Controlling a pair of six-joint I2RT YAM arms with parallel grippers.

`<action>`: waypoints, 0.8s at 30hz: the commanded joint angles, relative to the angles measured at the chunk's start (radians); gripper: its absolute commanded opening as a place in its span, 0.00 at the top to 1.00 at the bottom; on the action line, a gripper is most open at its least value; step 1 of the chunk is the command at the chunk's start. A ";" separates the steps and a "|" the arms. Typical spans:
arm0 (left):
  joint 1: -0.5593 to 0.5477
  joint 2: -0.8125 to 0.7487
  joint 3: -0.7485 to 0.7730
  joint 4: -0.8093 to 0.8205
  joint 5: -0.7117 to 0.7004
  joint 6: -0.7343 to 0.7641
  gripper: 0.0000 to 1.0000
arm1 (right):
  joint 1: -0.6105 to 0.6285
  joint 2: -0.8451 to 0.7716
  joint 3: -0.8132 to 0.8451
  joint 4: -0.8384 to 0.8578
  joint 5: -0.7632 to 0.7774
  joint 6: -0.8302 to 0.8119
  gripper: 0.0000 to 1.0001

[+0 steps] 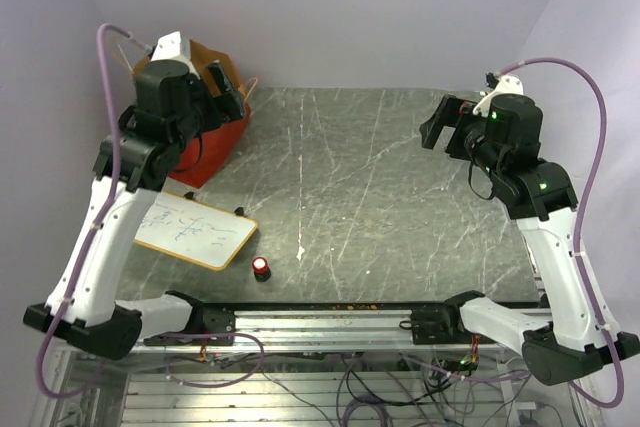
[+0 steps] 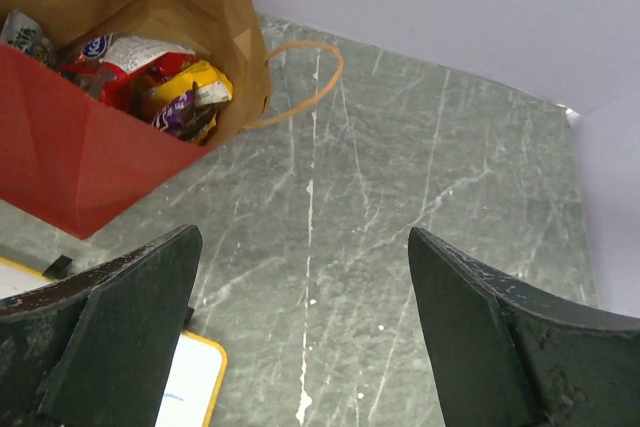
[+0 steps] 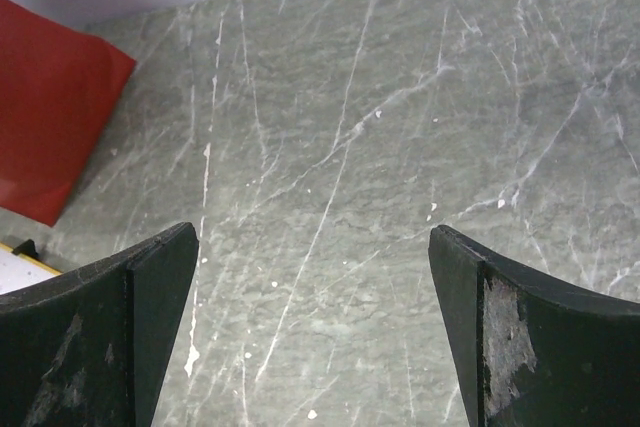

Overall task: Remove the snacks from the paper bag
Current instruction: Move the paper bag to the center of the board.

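Closest to us in the top view lie the rail (image 1: 330,322) and the arm bases (image 1: 85,325). Just past them a red-topped knob (image 1: 260,268) stands on the table (image 1: 380,197), next to a whiteboard (image 1: 195,230). Further back, at the far left corner, sits the bag (image 1: 215,147), red outside and brown inside. The left gripper (image 1: 230,87) is raised close by its open top. At the far right the right gripper (image 1: 440,125) hangs above the table, well apart from the bag.

From the left wrist we see both fingers (image 2: 120,327) spread wide with nothing between them. Beyond them the bag's mouth gapes, and the snacks (image 2: 165,87) lie inside it in a heap of red, yellow and purple wrappers. A string handle (image 2: 310,82) loops down onto the table.

From the right wrist we see that gripper's fingers (image 3: 130,317) likewise parted, holding nothing, over the grey stone. One red corner of the bag shows at the left edge.
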 commanded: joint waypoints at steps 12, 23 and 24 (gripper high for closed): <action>0.019 0.381 0.298 0.127 -0.014 0.199 0.05 | -0.014 0.095 0.104 -0.115 -0.191 -0.084 0.00; 0.025 0.681 0.518 0.004 -0.030 0.302 0.17 | -0.016 -0.010 0.112 -0.069 -0.088 -0.112 0.00; 0.025 0.695 0.522 -0.005 -0.027 0.307 0.20 | -0.016 -0.017 0.114 -0.069 -0.078 -0.118 0.00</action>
